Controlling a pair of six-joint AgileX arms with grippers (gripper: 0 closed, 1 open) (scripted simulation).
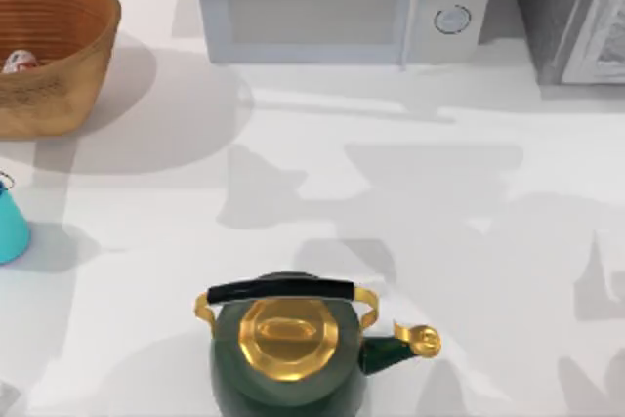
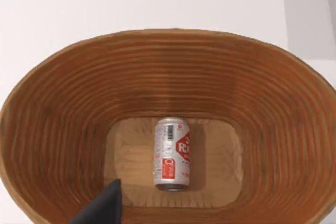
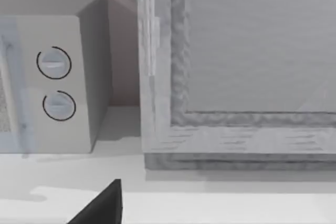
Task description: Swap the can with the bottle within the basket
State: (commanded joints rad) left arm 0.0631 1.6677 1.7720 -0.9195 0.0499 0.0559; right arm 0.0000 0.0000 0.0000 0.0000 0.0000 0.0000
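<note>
Can (image 2: 171, 153): silver with a red label, lying on its side on the floor of the basket (image 2: 252, 82), near the middle, clear of the ribbed walls.
Basket in the top view (image 1: 68, 75): upper left of the frame, beside the microwave (image 1: 332, 2).
Teal vessel (image 1: 10, 227): standing on the table at the left edge of the frame, below the basket; cut off by the frame, probably the bottle of the task.
Left gripper (image 2: 101, 208): above the basket, looking down on the can; cannot tell whether apart or together.
Right gripper (image 3: 100, 205): parked toward the microwave and a grey cabinet (image 3: 236, 66); state likewise not to be told.
Handling of the can: likely light, thin-walled, smooth, prone to roll on its side and to dent under a hard squeeze.
Hold: across the round body at mid-length, from straight above, with moderate pressure.
Risk: rolling away toward a wall at first touch.
Kettle (image 1: 288, 358): lower centre of the frame, well apart from the work.
</note>
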